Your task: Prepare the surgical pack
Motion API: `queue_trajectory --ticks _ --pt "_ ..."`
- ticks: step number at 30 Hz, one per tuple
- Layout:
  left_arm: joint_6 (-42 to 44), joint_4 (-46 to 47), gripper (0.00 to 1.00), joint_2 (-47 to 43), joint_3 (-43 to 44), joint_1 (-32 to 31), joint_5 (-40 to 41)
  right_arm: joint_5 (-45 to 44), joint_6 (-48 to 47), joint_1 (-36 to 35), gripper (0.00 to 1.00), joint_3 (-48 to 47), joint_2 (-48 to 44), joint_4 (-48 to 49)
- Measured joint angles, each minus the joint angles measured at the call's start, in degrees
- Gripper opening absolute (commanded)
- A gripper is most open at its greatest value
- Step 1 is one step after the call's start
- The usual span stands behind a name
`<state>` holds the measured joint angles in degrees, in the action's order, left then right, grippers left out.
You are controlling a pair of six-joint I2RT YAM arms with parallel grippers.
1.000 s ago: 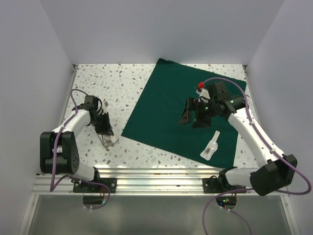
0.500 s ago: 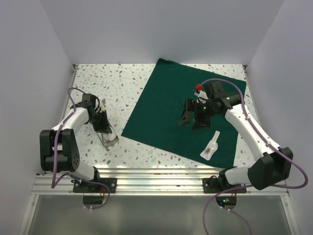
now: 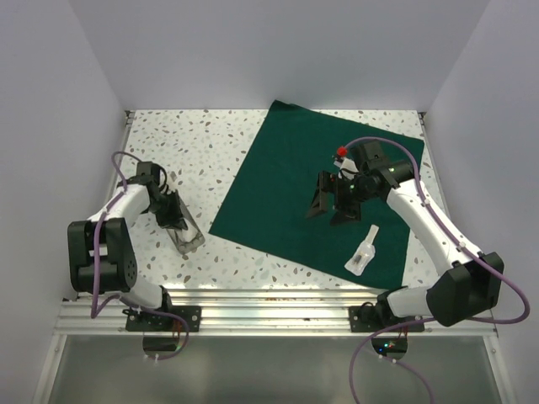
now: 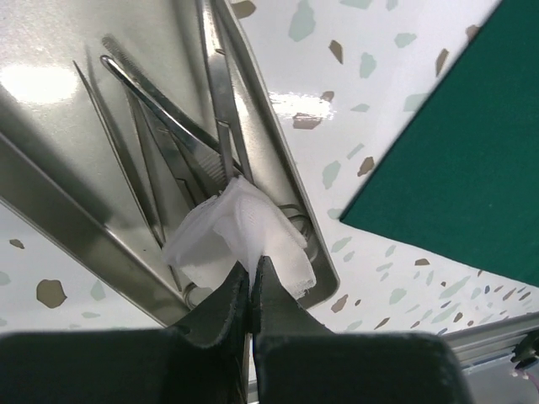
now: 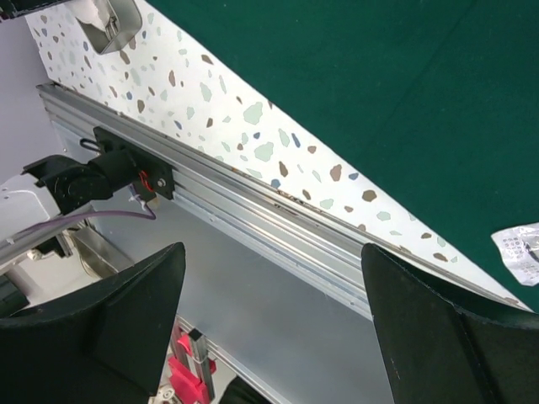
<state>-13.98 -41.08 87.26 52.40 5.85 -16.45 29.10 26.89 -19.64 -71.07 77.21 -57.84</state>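
Your left gripper (image 4: 251,271): pinched closed on gauze (image 4: 240,229) in tray (image 4: 59,210), nudged left since last second | your right gripper (image 3: 331,204): wide, empty, above cloth (image 3: 274,189), barely moved.

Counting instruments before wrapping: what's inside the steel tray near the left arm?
Slim steel instruments lie in the steel tray, with white gauze over them, pinched by the shut left gripper. The gauze hides their ends nearest the gripper.

One drape (image 3: 312,194), one tray (image 4: 278,160), one gauze pad (image 4: 244,231), one packet (image 3: 362,251).
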Motion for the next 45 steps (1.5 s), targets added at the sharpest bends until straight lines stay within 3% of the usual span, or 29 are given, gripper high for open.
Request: queue_trajectory --ticks 2,5,7,15,19,23,24,27,32,38,43,45 --pt "0.09 0.07 0.02 1.11 0.02 0.17 0.66 0.0 0.02 0.0 0.89 0.02 0.0 0.0" --pt "0.15 0.07 0.16 2.56 0.02 0.22 1.27 -0.02 0.04 0.0 0.89 0.04 0.04 0.02" --pt "0.24 0.07 0.34 2.75 0.02 0.22 1.64 -0.22 0.13 0.0 0.89 0.04 0.11 0.02" --pt "-1.75 -1.14 0.49 -2.01 1.92 0.24 4.26 -4.09 1.14 0.44 0.89 0.04 1.36 0.02" --pt "-4.09 -2.23 0.49 -7.52 2.93 0.24 6.4 -6.73 1.57 0.87 0.88 0.02 4.15 -0.22" --pt "-6.23 -3.28 0.38 -11.61 3.17 0.26 6.86 -10.14 2.01 3.26 0.82 0.48 5.25 -1.2" --pt "-6.71 -3.26 0.31 -12.37 3.06 0.24 6.6 -10.95 1.97 4.72 0.81 0.87 5.2 -1.51" --pt "-7.72 -2.23 0.24 -13.97 1.07 0.26 4.83 -14.93 1.92 10.01 0.74 2.99 5.11 -2.23" --pt "-8.0 -0.79 0.24 -11.61 -4.46 0.26 2.62 -19.19 2.03 15.13 0.69 8.66 4.96 -2.91" --pt "-7.45 -0.11 0.32 -4.79 -4.46 0.26 2.32 -22.91 3.04 15.34 0.83 14.64 4.96 -2.82" --pt "-6.97 -0.35 0.36 -4.48 0.28 0.26 2.25 -26.82 2.62 17.51 0.8 16.11 4.96 -2.27" --pt "-6.84 -0.09 0.36 -5.22 1.92 0.26 1.75 -27.5 2.01 18.67 0.74 16.83 4.96 -1.55"
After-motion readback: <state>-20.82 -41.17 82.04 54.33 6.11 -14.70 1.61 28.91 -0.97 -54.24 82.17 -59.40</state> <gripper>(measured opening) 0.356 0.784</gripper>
